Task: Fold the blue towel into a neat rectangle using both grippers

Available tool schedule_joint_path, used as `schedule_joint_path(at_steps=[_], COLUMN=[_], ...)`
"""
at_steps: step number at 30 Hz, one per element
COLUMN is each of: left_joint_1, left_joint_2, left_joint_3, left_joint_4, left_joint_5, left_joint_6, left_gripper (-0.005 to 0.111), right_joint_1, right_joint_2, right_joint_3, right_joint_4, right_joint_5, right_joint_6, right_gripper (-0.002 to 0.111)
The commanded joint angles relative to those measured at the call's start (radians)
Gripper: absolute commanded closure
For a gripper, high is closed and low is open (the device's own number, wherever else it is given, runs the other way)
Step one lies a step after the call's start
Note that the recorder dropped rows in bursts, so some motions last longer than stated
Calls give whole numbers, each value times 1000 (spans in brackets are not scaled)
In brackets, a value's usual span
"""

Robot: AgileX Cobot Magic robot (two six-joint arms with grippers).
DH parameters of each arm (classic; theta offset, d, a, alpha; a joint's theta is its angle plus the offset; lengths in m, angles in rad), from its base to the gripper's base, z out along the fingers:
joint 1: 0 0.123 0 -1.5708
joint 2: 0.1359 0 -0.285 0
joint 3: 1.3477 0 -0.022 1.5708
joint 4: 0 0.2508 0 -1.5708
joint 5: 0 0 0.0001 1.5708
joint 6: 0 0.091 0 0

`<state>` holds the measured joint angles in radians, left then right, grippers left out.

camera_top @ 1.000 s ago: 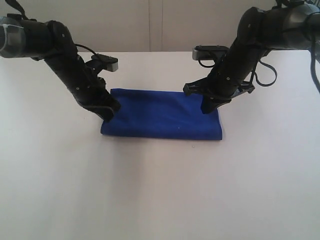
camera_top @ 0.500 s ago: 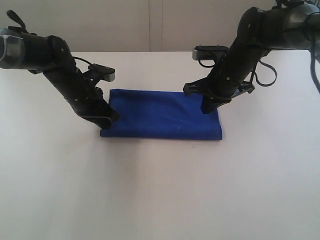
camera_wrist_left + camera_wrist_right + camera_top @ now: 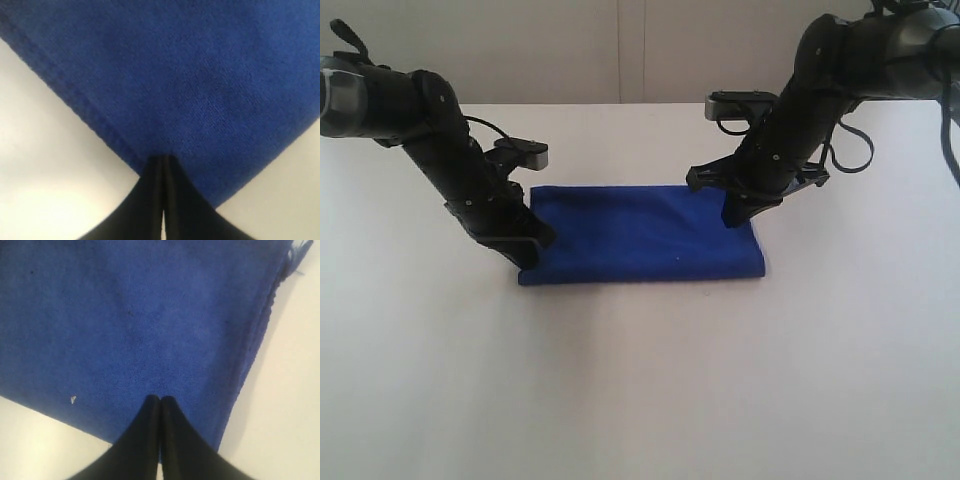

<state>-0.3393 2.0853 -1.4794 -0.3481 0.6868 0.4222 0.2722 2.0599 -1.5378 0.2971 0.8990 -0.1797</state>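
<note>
Left gripper (image 3: pixel 161 161): fingers (image 3: pixel 149 192) pressing tightly together, tips sitting on one corner of the blue towel (image 3: pixel 640 232) (whether any cloth is being pinched cannot be told). Right gripper (image 3: pixel 159 400): fingers (image 3: pixel 176 436) also pressing together, tips held above the towel by its near-right corner (image 3: pixel 298 251). Towel: lying folded and flat on the white table (image 3: pixel 640 390).

blue towel (image 3: pixel 640 235): folded flat on table (image 3: pixel 640 380) | left gripper (image 3: pixel 528 250): near-left corner | right gripper (image 3: pixel 738 215): above near-right corner
</note>
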Motion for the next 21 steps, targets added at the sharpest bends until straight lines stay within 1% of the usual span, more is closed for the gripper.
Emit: schedule_joint_path(at_steps=[1, 8, 10, 13, 18, 21], left_joint_1=[-1, -1, -1, -12, -22, -22], left_joint_2=[-21, -98, -106, -75, 8, 20], left_joint_3=[11, 11, 11, 13, 13, 13], left_joint_4=[-31, -48, -77, -166, -167, -167], left_joint_5=[24, -30, -34, -41, -41, -37], left_joint_6=[-7, -7, -7, 36, 47, 47], left_gripper=[107, 107, 107, 107, 107, 107], right_joint_1=[-4, -4, -4, -4, -4, 0], right_joint_2=[-16, -42, -42, -42, -42, -42], right_joint_3=[2, 4, 4, 10, 75, 75], right_joint_4=[-2, -2, -2, -2, 14, 91], right_joint_5=[40, 36, 36, 21, -42, -52], right_joint_6=[24, 27, 27, 27, 31, 24], right_gripper=[108, 108, 108, 108, 108, 108])
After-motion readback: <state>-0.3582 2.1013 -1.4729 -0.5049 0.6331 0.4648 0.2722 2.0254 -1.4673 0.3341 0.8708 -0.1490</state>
